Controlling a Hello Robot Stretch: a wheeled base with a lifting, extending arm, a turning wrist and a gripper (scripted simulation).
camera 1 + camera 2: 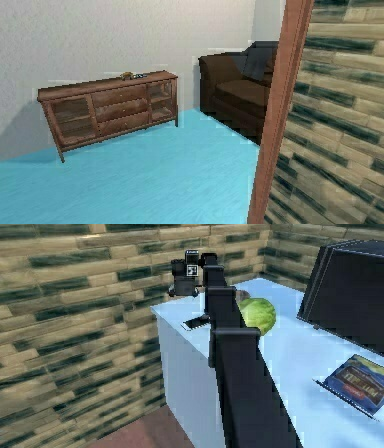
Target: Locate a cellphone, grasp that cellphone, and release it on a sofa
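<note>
Wooden sideboard (110, 108) against the grey wall (100, 35), dark brown sofa (235, 92) beside it, blue floor (150, 175)

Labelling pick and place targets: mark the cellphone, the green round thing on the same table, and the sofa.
cellphone (196, 322): arm side view, on its dark top face.
green round thing (260, 316): arm side view, on its visible front.
sofa (238, 95): forward view, on its seat cushion.
</note>
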